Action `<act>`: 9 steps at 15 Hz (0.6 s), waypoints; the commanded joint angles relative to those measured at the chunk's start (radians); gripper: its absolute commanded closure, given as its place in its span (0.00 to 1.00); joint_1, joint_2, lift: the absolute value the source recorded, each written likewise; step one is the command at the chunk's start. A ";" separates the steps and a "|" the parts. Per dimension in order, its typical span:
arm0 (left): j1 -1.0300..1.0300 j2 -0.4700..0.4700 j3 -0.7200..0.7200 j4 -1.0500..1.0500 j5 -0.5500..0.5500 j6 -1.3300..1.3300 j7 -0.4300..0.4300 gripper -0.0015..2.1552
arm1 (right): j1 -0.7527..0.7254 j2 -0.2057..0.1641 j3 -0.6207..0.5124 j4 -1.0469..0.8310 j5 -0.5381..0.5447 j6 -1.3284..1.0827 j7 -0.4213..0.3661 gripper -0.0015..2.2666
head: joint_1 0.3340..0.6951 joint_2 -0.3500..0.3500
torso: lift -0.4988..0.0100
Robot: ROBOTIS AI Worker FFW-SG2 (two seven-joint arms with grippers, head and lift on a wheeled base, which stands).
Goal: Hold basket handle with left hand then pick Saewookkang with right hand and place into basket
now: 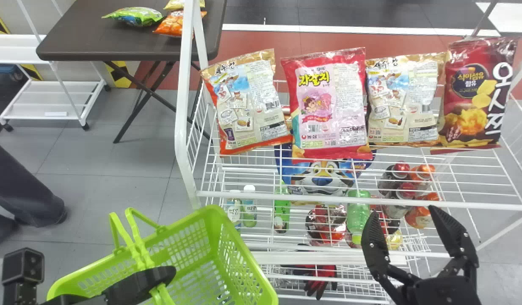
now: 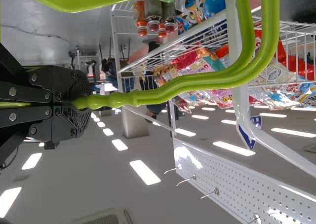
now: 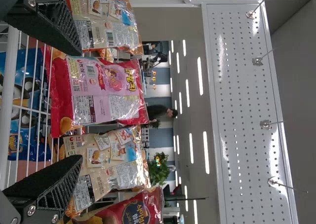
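Left gripper (image 1: pixel 159 277): jaws gripping smooth handle (image 1: pixel 137 250) | right gripper (image 1: pixel 403 211): ribbed jaws apart | glossy Saewookkang (image 1: pixel 248 106)

Silver screws (image 2: pixel 13 91) stud black links (image 2: pixel 24 99) and ribbed jaws.

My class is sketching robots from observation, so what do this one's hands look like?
The left hand and right hand are both black, each with two flat fingers that have a ribbed, textured surface. Round silver screws dot their dark links. The right hand's fingers taper toward their tips.
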 commanded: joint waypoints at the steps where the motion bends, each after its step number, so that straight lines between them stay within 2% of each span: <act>1: 0.003 0.000 0.000 0.001 -0.003 0.032 -0.010 1.00 | 0.000 0.000 0.002 0.000 0.000 -0.002 0.000 0.02 | 1.00 0.51 | 0.94; 9: 0.009 0.000 0.000 -0.001 -0.006 0.032 -0.010 1.00 | 0.005 0.000 0.005 -0.001 0.000 -0.002 -0.003 0.02 | 1.00 0.52 | 0.94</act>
